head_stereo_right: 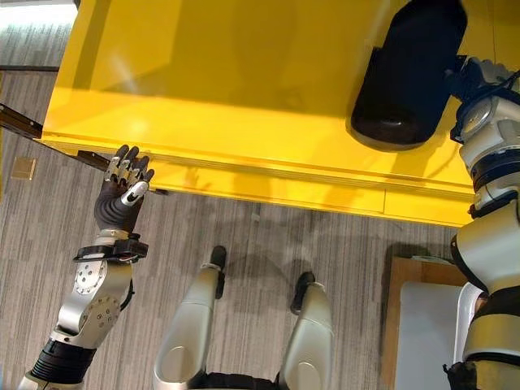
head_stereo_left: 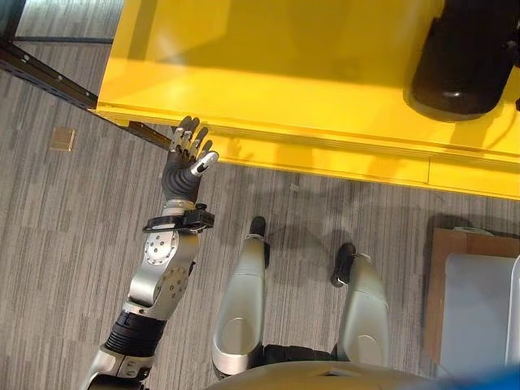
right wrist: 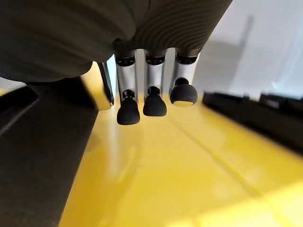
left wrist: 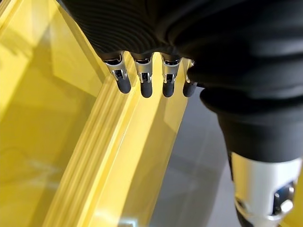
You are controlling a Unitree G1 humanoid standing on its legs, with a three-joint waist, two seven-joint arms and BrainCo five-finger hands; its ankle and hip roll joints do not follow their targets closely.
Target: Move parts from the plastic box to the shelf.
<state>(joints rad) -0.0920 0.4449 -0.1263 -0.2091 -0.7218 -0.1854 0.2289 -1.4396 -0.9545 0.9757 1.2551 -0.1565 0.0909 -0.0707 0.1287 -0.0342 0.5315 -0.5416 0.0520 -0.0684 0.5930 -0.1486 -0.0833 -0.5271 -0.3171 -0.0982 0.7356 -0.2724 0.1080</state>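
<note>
A yellow shelf [head_stereo_right: 244,73] spans the upper part of the head views, its front edge running across the middle. A large black part [head_stereo_right: 406,73] lies on the shelf at the upper right. A pale plastic box [head_stereo_left: 479,313] sits on a brown board [head_stereo_left: 439,268] at the lower right. The left hand [head_stereo_right: 122,195], at centre left, hangs empty at the shelf's front edge with fingers straight. The right hand [right wrist: 147,85] is beside the black part at the upper right, over the shelf top, its fingers [right wrist: 155,101] closed and holding it.

A yellow shelf [head_stereo_left: 268,73] carries a black rounded part [head_stereo_right: 406,77], seemingly lying near its right end.
</note>
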